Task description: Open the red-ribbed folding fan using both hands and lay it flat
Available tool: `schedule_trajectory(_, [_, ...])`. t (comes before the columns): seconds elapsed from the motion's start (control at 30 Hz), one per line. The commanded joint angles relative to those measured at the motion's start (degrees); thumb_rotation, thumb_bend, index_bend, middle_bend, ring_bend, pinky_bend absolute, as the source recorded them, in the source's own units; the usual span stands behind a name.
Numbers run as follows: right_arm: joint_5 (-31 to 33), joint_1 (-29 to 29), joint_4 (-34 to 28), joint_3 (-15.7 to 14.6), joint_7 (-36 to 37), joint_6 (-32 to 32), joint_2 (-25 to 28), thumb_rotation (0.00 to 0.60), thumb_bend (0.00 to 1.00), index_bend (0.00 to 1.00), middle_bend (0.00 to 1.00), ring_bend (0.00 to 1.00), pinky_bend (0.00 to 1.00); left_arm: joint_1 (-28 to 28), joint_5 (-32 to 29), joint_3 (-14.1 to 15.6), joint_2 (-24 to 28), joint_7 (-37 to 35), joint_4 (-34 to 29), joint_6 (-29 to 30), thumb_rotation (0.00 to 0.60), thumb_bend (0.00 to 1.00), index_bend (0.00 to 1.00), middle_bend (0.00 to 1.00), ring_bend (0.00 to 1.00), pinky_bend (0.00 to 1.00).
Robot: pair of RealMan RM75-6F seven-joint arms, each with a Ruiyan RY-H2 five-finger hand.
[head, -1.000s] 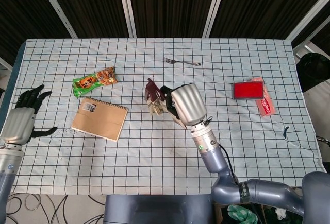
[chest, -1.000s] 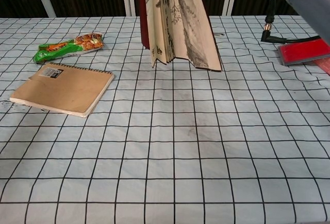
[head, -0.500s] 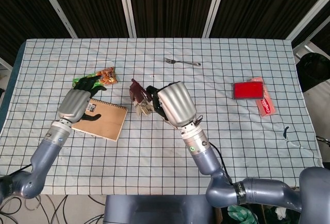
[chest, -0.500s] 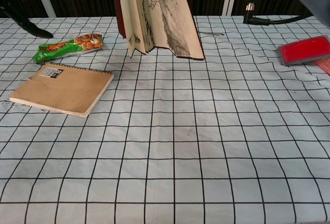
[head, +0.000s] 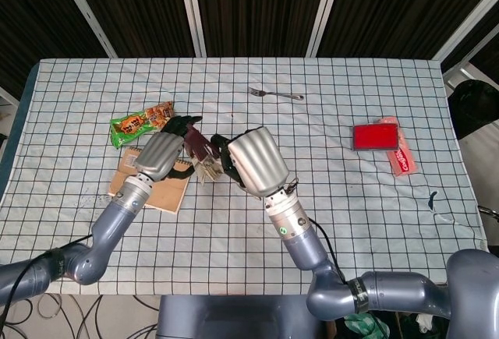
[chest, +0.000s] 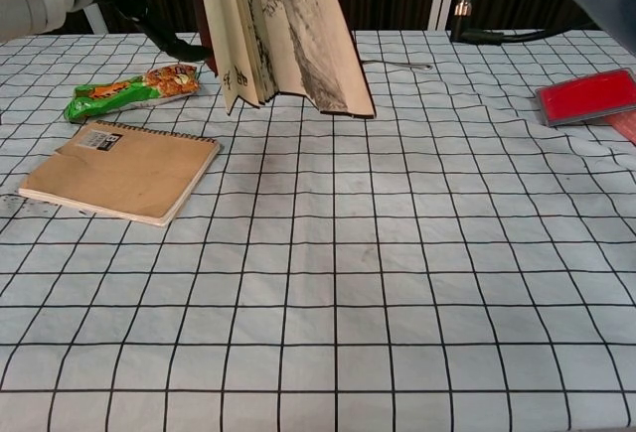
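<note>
Checked cloth covers the table [head: 374, 222]; above it the fan [chest: 283, 35] hangs partly spread, held aloft by the right hand [head: 251, 161] gripping its upper end, presumably so the leaves can swing apart. The left hand [head: 161, 154] reaches its red outer rib; whether it grips is unclear. A notebook [chest: 119, 172] lies below-left.

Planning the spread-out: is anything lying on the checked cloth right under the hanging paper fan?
Nothing visible: the red-ribbed paper folding fan hangs above bare checked tablecloth. The brown spiral notebook lies apart, to its left.
</note>
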Motion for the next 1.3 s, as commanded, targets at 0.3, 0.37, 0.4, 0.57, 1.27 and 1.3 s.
schedule_trajectory(0.3, [0.2,0.4,0.0,-0.6,0.2,0.5,-0.1,0.6,0.65,0.9,0.9,0.94,0.88,-1.4,-1.1,1.1,-2.3,-0.6,0.6,1.2,0.6,0.47,0.57,0.2,0.0,0.0])
schedule_trajectory(0.37, [0.2,0.4,0.0,-0.8,0.3,0.5,-0.1,0.6,0.65,0.9,0.9,0.94,0.88,-1.4,-1.1,1.4,-2.7,-0.6,1.0,1.7,0.6,0.48,0.59,0.22,0.0,0.0])
schedule_trajectory(0.4, [0.2,0.3,0.0,-0.9,0.4,0.5,0.0,0.6,0.65,0.9,0.9,0.94,0.88,-1.3,-1.0,1.5,-2.8,-0.8,1.1,2.0,0.6,0.48,0.6,0.22,0.0,0.0])
schedule_trajectory(0.57, [-0.1,-0.1,-0.1,-1.5,0.6,0.8,0.6,0.6,0.65,0.9,0.9,0.94,0.88,-0.7,-0.5,1.6,-2.3,-1.9,1.4,3.5,0.6,0.49,0.6,0.22,0.0,0.0])
schedule_trajectory(1.27, [-4.1,-7.1,12.3,-7.2,1.1,2.5,10.8,0.6,0.65,0.9,0.9,0.94,0.88,2.2,-1.8,-0.7,7.2,-5.8,3.0,6.4,0.6,0.5,0.6,0.23,0.0,0.0])
schedule_trajectory(1.3, [-3.9,-7.4,12.6,-7.1,1.4,2.7,10.8,0.6,0.65,0.9,0.9,0.94,0.88,2.2,-2.5,-0.9,7.2,-5.8,2.9,6.4,0.6,0.5,0.6,0.23,0.0,0.0])
